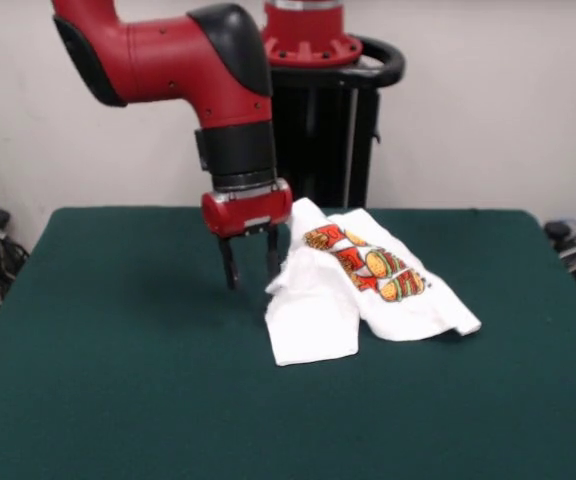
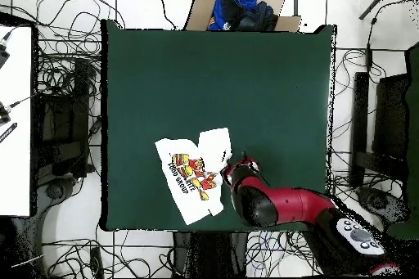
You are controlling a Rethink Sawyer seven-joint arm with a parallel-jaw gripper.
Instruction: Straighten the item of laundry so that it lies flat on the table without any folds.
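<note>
Crumpled T-shirt on green table, parted fingers beside it.

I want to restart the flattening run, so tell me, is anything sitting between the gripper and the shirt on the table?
Nothing visible does. The gripper, its two fingers apart, hangs right beside the T-shirt, at its folded edge. Only bare green table surrounds them, and the overhead view shows no other object on the tabletop.
</note>
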